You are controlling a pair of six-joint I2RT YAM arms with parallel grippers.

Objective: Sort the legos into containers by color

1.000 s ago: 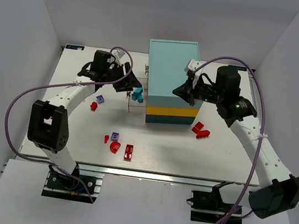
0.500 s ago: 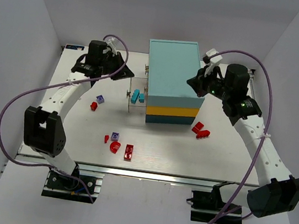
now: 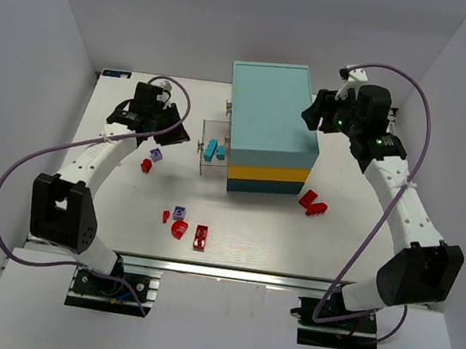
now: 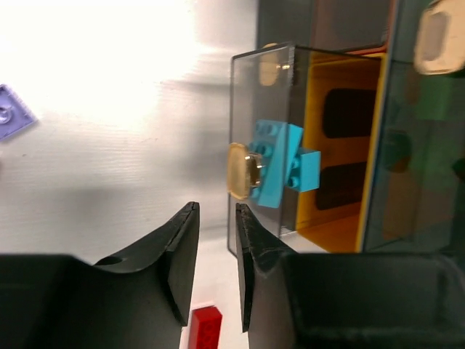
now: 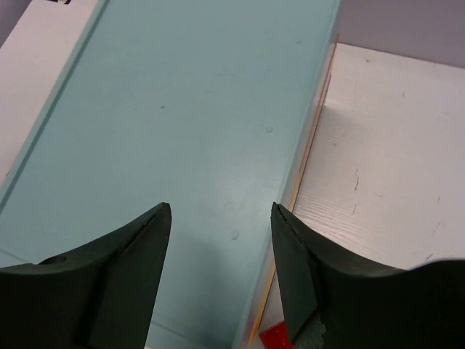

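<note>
White tabletop [image 3: 251,229] beside the cabinet [image 3: 269,101] held seemingly light, rigid legos [image 3: 201,236], best pinched sidewise; left gripper [image 4: 216,209] barely parted, right gripper [image 5: 219,211] wide, both empty.

A boxy cabinet [image 3: 268,110] of light teal, yellow and darker teal layers is seen mid-worktop [image 3: 345,242]. A clear drawer [image 3: 207,127] is pulled out on its left side, and light blue legos [image 3: 213,148] are held in it. The left gripper [image 3: 180,132] is positioned just left of the drawer, the right gripper [image 3: 310,119] over the cabinet's right edge. Red legos [image 3: 312,204] and purple legos [image 3: 179,212] are scattered on the worktop.
</note>
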